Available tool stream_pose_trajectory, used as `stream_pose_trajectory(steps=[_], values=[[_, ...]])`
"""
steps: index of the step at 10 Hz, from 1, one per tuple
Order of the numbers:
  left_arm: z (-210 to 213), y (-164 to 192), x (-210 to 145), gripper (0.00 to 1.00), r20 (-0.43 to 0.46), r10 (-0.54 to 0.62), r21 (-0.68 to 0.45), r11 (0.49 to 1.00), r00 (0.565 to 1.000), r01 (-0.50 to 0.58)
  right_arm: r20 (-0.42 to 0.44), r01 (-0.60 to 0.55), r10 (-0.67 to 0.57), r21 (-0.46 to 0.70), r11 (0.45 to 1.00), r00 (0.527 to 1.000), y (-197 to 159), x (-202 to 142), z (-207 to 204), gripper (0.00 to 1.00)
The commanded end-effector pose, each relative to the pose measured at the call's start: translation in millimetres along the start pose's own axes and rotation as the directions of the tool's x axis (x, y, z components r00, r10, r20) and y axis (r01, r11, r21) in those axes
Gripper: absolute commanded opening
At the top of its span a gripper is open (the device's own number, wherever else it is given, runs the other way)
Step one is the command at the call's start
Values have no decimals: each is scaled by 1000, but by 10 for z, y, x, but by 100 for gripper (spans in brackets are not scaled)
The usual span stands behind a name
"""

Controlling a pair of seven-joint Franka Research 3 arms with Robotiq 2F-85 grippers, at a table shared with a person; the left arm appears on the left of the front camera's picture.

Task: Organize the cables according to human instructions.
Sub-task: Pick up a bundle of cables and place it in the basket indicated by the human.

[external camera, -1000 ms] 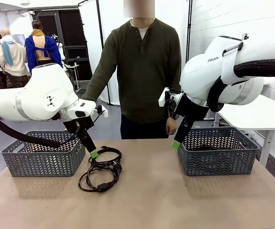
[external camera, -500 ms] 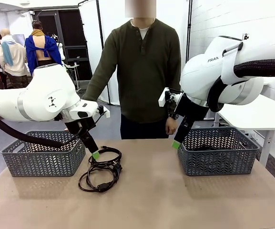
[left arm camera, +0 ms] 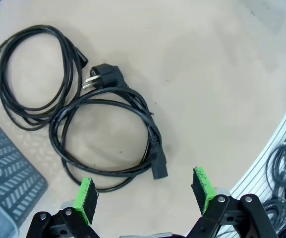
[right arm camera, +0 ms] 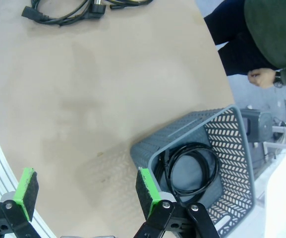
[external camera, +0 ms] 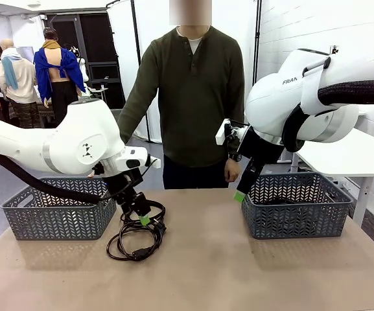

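1. Over the left half of the bench [external camera: 238, 272], the left end effector [external camera: 144, 220] has swung in from beside the left basket [external camera: 57, 217] and dropped lower within the last second. It now hangs right above the loose cables [external camera: 137, 228], fingers spread wide with nothing between them.
2. Seen from its own wrist, the left end effector [left arm camera: 143, 191] brackets bare bench just short of the power cord [left arm camera: 158, 166]. My read is that a grasp on that coil is being lined up, not yet made.
3. That cord is thick, black and rubbery-looking, wound in a loose round loop. It has a round two-pin plug at one end and a blocky socket at the other.
4. Just beside it, perhaps touching, lies a thinner cord [left arm camera: 31, 123] wound in several turns, ending in a small tip.
5. The right end effector [external camera: 239, 195] has not shifted. It hovers just beside the left rim of the right basket [external camera: 290, 217], green pads apart and empty.
6. Both baskets are grey plastic with a herringbone cut-out pattern. The right one already holds a coiled black cord [right arm camera: 192, 147], so part of the sorting looks done.
7. The bench top is matte tan and paper-like. The person's hand [external camera: 233, 172] hangs down at the far edge — no pointing that I can make out.
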State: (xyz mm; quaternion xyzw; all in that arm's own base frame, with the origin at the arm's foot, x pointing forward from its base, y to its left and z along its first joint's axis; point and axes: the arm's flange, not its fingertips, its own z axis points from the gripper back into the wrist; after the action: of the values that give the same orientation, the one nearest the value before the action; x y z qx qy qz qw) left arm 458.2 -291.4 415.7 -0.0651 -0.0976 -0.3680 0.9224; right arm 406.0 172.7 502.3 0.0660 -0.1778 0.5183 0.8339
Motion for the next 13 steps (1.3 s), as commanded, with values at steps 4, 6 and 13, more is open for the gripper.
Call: stream_pose_trajectory(steps=[4, 6, 13], values=[[-429, -199, 320, 100, -42, 98, 12, 995, 994, -97, -1, 2, -2, -9, 1000, 1000, -5, -8, -10, 100], [-575, -235, 354, 100, -48, 124, 36, 992, 991, -123, -1, 2, -2, -9, 1000, 1000, -5, -8, -10, 100], [-599, -207, 274, 100, -60, 115, 13, 993, 992, -114, -1, 2, -2, -9, 1000, 1000, -5, -8, -10, 100]])
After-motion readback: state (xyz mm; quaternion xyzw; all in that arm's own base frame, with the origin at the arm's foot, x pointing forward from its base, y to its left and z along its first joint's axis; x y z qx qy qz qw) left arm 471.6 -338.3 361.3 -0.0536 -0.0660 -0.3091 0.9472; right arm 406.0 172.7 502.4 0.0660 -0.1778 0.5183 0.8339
